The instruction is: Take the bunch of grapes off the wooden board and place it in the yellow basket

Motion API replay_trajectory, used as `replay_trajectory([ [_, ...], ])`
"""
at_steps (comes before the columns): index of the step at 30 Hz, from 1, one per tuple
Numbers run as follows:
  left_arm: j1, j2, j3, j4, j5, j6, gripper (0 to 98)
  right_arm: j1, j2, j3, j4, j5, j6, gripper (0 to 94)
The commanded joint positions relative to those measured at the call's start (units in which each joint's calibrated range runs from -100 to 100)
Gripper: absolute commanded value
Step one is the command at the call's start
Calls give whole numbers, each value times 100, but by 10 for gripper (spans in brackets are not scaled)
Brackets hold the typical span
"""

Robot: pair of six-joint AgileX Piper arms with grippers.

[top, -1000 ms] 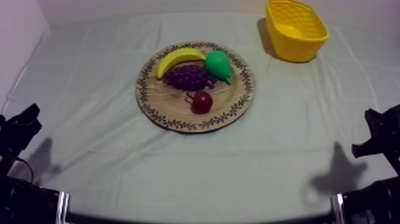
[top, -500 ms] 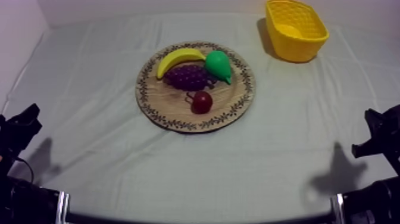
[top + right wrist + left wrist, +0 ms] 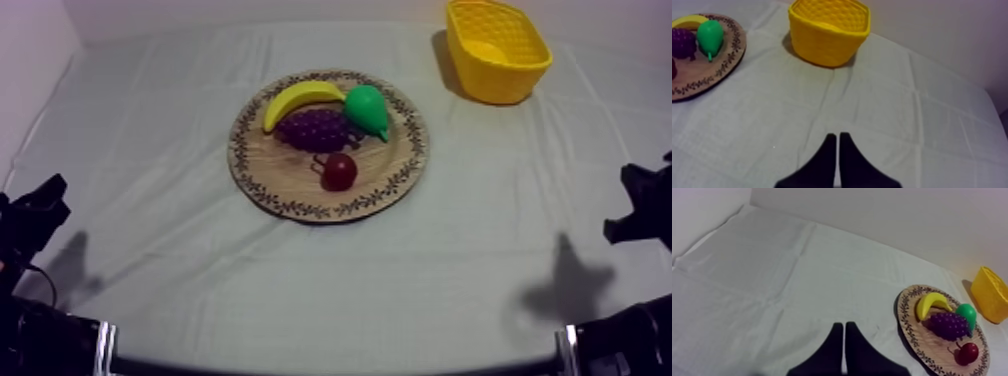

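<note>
— So, where are the claws sitting?

— Both are hanging well above the table: the left gripper (image 3: 843,324) at its left side, the right gripper (image 3: 837,135) at its right one. Each is pressing its two black fingers together into a narrow wedge, gripping nothing and pointing out over bare cloth.

— And the fruit we're after?

— The bunch of grapes (image 3: 316,129) is lying on the far half of the round wooden board (image 3: 300,205), which is sitting about the middle of the table. The bunch is touching the banana (image 3: 300,97) behind it and the pear (image 3: 366,108) at its right. The small red fruit (image 3: 339,171) is sitting just nearer.

— How are you expecting it to handle?

— I'm judging it a light toy, stiff and knobbly, perhaps slippery over the beads. Its left end is lying right against the banana's tip, but I'm leaning towards opening wide and closing across the bunch from above.

— Where is it going?

— The yellow basket (image 3: 500,85) is standing at the far right corner, well apart from the board. I'm thinking the right arm is suiting the job better.
</note>
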State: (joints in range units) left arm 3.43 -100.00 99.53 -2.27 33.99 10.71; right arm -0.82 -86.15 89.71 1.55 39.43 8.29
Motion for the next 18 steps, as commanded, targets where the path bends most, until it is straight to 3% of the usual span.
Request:
replay_trajectory([
  [1, 1, 0, 2, 0, 5, 1, 0, -19, 618, -967, -17, 320, 13, 7],
  [9, 1, 0, 2, 0, 5, 1, 0, -256, 2051, -3071, -82, 1152, -37, 7],
  [18, 1, 0, 2, 0, 5, -1, 0, -296, 3452, -4939, -447, 1699, 233, 7],
])
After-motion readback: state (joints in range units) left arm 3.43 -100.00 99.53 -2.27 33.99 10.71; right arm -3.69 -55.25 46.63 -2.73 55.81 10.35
